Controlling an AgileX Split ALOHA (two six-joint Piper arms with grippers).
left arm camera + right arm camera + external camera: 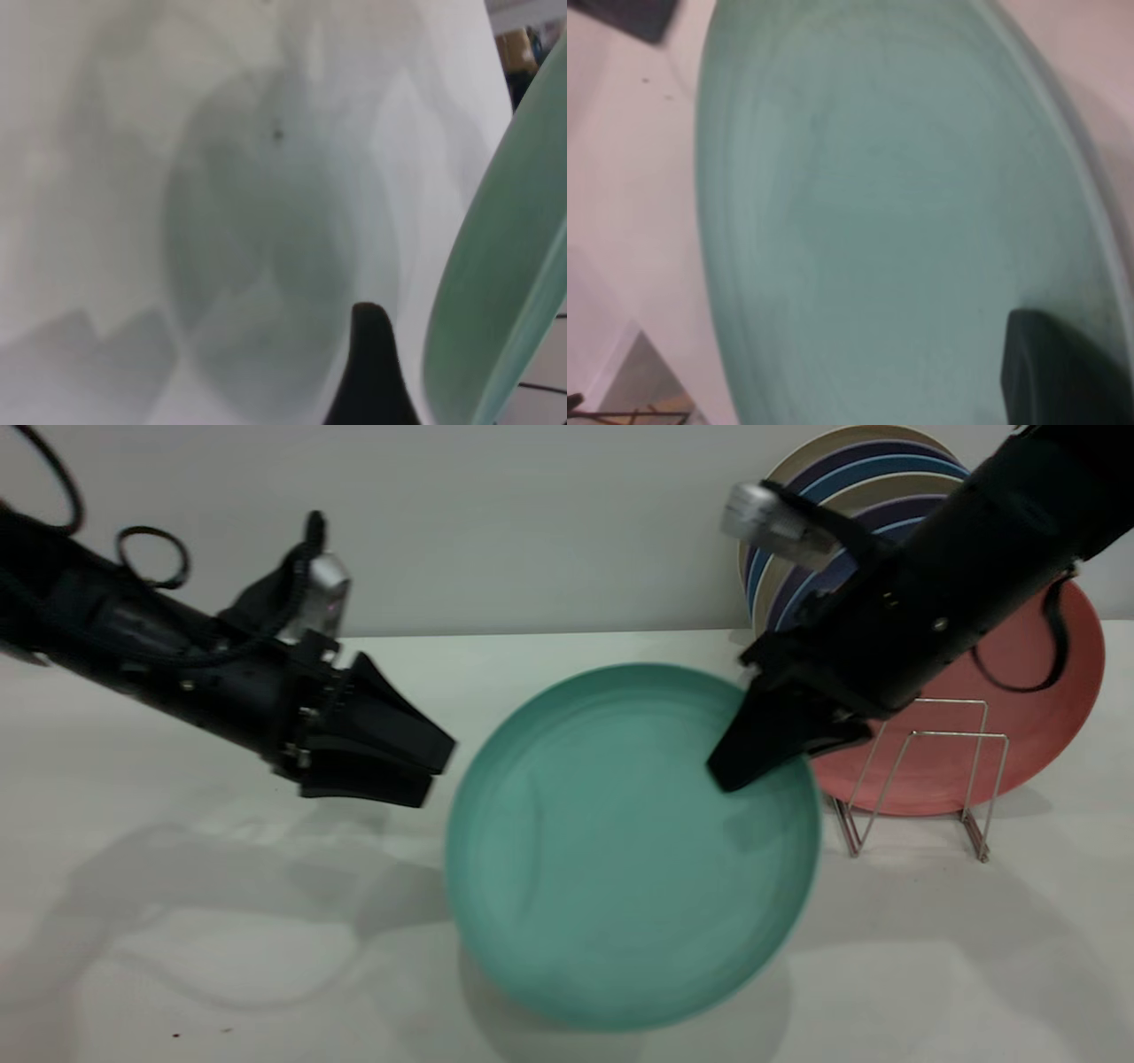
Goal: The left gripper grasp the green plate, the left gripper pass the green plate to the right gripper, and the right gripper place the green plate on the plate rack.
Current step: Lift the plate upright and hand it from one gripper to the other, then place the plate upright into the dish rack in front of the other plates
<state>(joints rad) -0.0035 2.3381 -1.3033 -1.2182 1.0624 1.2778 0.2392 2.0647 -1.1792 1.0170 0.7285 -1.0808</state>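
Note:
The green plate (611,850) hangs tilted above the table, its face toward the camera. My right gripper (735,775) is shut on its upper right rim; one finger (1063,372) lies on the plate's face (877,221) in the right wrist view. My left gripper (434,771) is open and empty, just left of the plate's left edge and apart from it. In the left wrist view one finger (372,372) shows beside the plate's rim (505,292). The plate rack (921,779) stands on the table right of the plate, behind the right gripper.
A salmon-pink plate (1036,717) stands upright in the rack. Several blue and beige plates (850,478) stand behind it by the back wall. The plate's shadow falls on the white table (221,921) below it.

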